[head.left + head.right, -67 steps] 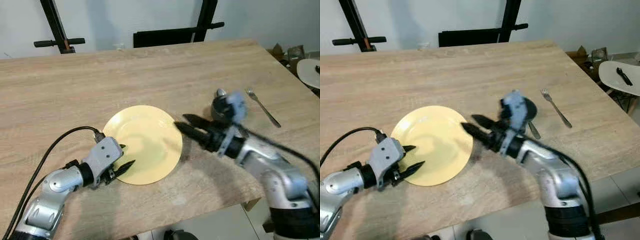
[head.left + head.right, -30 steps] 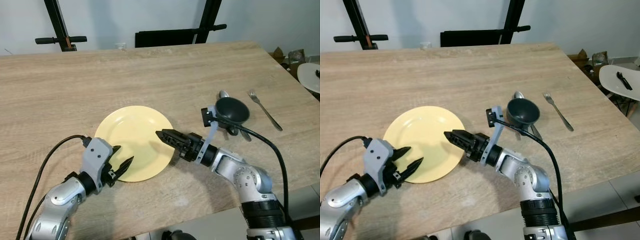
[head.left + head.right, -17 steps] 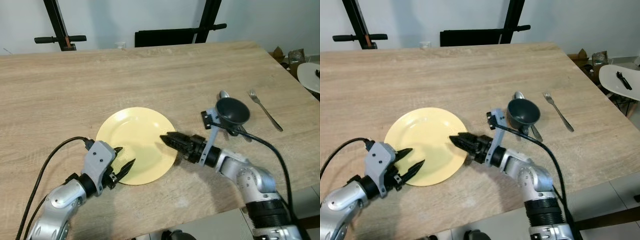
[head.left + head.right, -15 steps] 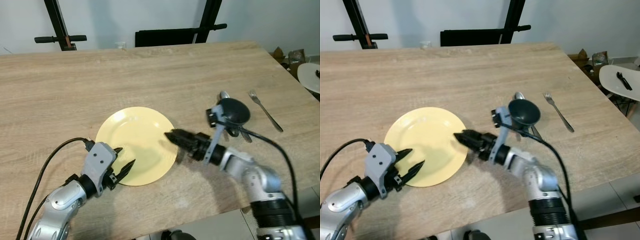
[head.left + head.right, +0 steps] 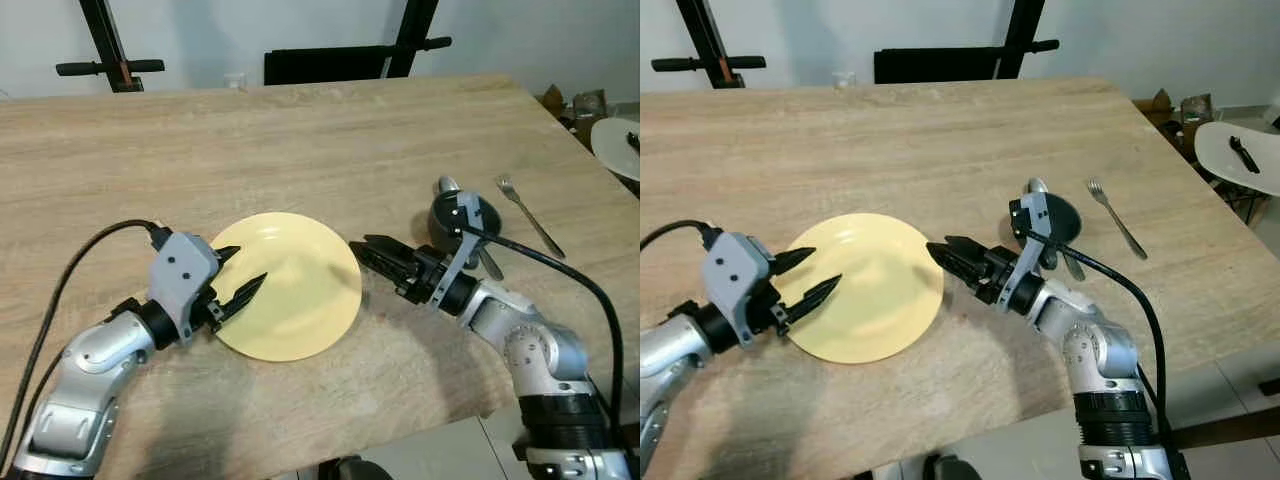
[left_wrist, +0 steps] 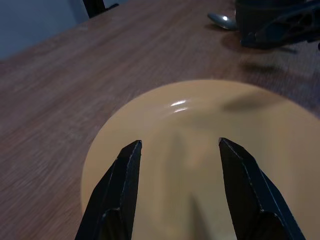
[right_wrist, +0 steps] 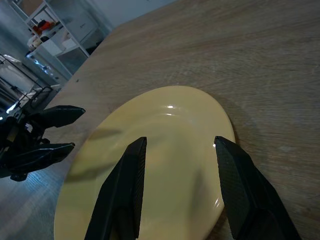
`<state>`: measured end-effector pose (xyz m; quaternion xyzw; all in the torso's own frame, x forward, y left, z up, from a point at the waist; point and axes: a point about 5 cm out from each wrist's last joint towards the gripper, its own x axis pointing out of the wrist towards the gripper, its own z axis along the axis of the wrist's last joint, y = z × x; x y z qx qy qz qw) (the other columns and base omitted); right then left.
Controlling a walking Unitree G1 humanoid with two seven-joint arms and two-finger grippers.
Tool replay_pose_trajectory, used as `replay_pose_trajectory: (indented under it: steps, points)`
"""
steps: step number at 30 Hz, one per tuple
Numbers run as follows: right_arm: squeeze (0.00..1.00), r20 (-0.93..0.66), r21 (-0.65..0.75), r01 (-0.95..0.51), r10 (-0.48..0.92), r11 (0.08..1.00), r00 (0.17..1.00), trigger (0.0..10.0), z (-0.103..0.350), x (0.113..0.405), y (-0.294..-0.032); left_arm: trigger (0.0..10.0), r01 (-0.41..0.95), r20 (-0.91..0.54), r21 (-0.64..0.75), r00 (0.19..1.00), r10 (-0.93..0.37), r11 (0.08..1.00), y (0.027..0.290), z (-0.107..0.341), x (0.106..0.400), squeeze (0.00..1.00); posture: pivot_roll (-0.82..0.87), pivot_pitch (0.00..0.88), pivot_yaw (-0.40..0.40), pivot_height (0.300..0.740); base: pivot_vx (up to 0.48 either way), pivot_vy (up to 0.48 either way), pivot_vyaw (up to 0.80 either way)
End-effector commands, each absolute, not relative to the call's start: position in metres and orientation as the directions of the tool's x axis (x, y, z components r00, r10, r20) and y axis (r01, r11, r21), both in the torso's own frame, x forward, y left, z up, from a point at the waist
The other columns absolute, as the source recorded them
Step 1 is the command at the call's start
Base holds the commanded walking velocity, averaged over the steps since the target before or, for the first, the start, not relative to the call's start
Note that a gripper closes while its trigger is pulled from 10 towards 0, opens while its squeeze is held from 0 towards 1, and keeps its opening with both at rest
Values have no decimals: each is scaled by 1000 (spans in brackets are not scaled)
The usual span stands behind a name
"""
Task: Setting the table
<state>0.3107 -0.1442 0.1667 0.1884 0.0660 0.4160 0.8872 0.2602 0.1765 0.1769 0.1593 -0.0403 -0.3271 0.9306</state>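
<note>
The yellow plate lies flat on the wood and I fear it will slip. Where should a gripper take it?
Probably by the raised rim of the yellow plate, coming in low from its sides, where the open left gripper and right gripper already face it: the flat middle offers no edge to pinch.

Two silver jointed arms, grey wrist housings, looping black cables, long tapered black fingers (image 5: 245, 289)

My head cameras looked down on the pale wooden table (image 5: 300, 130). Each wrist camera looked low and close along its black fingers, from opposite sides, and both took in the round yellow plate (image 6: 210, 150).
</note>
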Motion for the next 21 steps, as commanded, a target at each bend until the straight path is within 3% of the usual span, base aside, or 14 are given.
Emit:
replay_pose_trajectory:
  steps: [1, 13, 21]
  points:
    - [0, 24, 398, -701, 757, 592, 653, 10000, 160, 309, -146, 10000, 613, -69, 297, 778, -624, 732, 180, 169, 255, 0, -51, 100, -22, 740, 0, 0, 0]
    - [0, 18, 405, -689, 748, 601, 663, 10000, 158, 311, -147, 10000, 642, -309, 180, 756, -576, 745, 196, 108, 229, 0, -50, 99, -22, 740, 0, 0, 0]
    - [0, 15, 402, -698, 757, 593, 653, 10000, 159, 311, -147, 10000, 635, -344, 164, 754, -560, 755, 195, 94, 229, 0, -53, 99, -25, 740, 0, 0, 0]
